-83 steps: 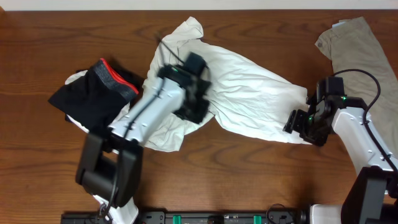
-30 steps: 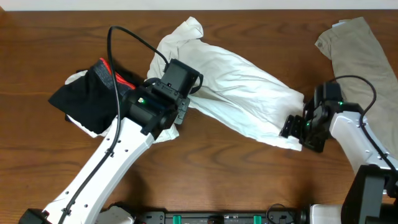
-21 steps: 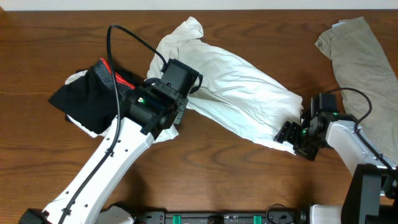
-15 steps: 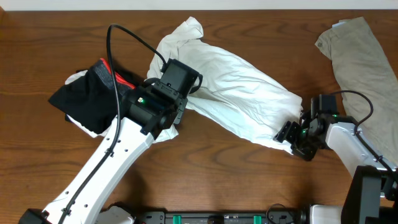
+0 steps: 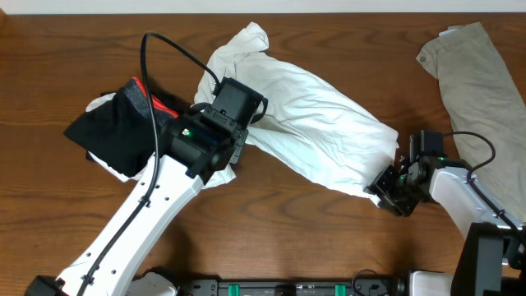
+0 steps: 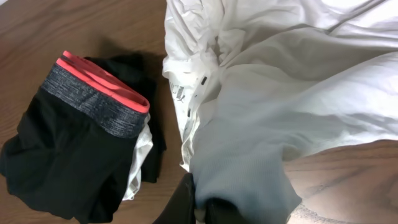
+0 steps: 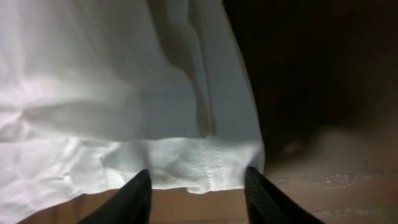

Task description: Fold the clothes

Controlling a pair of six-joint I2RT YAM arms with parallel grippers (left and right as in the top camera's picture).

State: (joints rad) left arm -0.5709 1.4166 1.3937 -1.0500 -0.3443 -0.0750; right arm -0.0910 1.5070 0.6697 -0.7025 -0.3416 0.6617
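left jaws pinch white t-shirt (image 5: 316,123), stretched upper-left to lower-right.

Left arm: reaches from the near-left corner in one long white link, slanting up and right toward mid-bench (image 5: 312,238).
Left wrist: black, bent over at the top of that reach, camera block riding high, cable looping behind it.
Left pincer (image 5: 227,158): pointing down, dark fingers (image 6: 214,210) pressed together, and there's white T-shirt (image 5: 320,123) cloth caught in the pinch.
Right arm: comes up from the near-right corner, short white link angled left, cable arching over it.
Right wrist: low, turned toward the left.
Right pincer (image 5: 381,188): close to the bench, fingers (image 7: 134,198) standing apart, one on each side of the T-shirt's hem.
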